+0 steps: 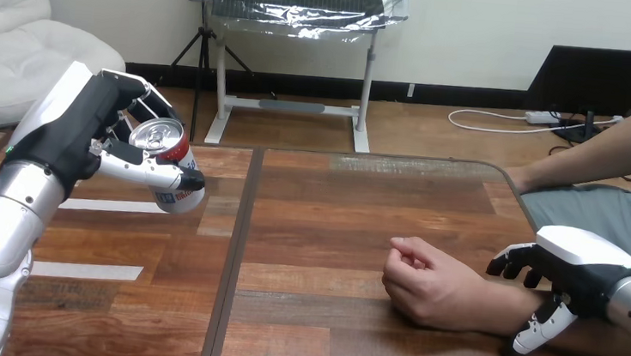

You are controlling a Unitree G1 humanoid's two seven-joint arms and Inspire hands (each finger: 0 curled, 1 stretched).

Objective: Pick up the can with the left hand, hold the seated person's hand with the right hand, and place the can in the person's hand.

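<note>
A red and white can (pixel 168 165) with a silver top hangs tilted above the table's left part, with my left hand (pixel 100 138) shut on it, fingers and thumb wrapped round its body. The person's hand (pixel 428 278) rests loosely curled on the wooden table (pixel 317 221), right of centre, its forearm running off to the right. My right hand (pixel 567 269) sits over that forearm near the wrist; its fingers curl down on the far side and its thumb reaches down on the near side.
The person's other arm (pixel 598 155) lies along the table's far right edge. A dark seam (pixel 232 257) runs front to back through the tabletop left of centre.
</note>
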